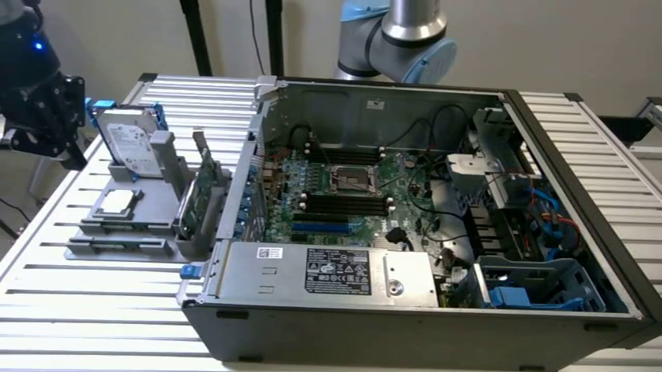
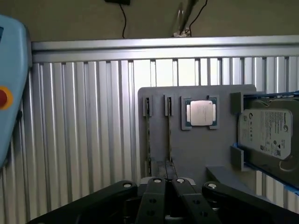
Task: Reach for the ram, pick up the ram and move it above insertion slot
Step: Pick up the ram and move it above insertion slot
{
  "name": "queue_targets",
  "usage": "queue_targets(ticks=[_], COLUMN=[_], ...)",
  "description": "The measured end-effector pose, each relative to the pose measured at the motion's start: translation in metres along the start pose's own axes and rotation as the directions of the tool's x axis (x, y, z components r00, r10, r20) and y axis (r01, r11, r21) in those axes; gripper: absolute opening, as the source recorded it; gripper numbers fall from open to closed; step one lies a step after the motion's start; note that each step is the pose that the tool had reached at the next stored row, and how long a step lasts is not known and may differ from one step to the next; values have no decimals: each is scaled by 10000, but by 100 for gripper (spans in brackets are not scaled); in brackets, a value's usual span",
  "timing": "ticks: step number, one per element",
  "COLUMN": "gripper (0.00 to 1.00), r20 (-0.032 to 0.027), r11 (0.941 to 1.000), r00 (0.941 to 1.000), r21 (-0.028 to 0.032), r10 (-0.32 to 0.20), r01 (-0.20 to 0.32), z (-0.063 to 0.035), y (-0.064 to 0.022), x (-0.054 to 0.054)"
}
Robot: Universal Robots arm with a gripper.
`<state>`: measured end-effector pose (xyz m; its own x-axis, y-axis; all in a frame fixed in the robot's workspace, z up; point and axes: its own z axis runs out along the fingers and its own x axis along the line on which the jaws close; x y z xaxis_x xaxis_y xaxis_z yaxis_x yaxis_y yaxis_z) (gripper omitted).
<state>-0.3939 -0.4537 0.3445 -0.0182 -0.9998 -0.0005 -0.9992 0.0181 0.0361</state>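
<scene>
Grey holder point(image 2: 201, 151) on the slatted desk point(image 2: 84, 140): the ram point(image 2: 169, 137) stands on edge in a slot beside the processor point(image 2: 202, 113), just ahead of the tool point(image 2: 167, 183), whose fingers point(image 2: 156, 200) are pressed together on nothing.

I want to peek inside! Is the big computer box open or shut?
Open. The computer case has no cover on its upward side, so the green motherboard inside is in plain sight.
</scene>
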Motion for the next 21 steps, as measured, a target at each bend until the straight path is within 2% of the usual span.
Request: queue_targets(ticks=[2,5,7,10,12,13,14,21], gripper=[11,12,24,30,42,42,48,48], r20=[-10,-14,-14,-14,-15,-15,-15,-10], r11=[9994,9989,9989,9989,9989,9989,9989,9994], r00=[9994,9989,9989,9989,9989,9989,9989,9994], r21=[5,7,7,8,6,7,6,7], r10=[-341,-474,-475,-475,-475,-475,-474,-337], r01=[341,474,475,475,475,475,474,337], z=[3,5,5,11,37,55,73,201], y=[0,1,0,0,-2,-3,-3,-14], x=[0,-4,-8,-15,-16,-17,-17,-17])
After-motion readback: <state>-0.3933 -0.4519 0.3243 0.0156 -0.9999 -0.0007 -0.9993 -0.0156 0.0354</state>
